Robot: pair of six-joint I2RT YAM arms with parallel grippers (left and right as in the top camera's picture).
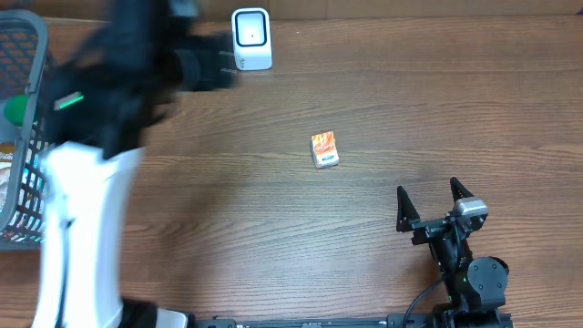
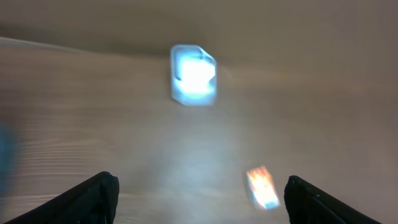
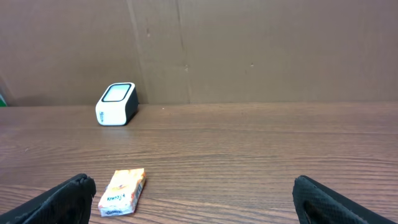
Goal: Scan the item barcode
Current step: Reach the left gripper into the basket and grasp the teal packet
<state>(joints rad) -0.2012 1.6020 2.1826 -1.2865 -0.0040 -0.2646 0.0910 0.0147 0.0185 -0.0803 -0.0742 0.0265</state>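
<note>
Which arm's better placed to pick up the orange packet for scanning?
Probably right. The right gripper sits low and open, with the packet just ahead of it. The left gripper is open too, but raised near the scanner and blurred.

Obs: right arm black throughout; fingers black, tapering to points. Silver-grey block just behind the fingers; black cable loops further back. Left arm black near its fingers, blurred; white link behind; small green mark.
</note>
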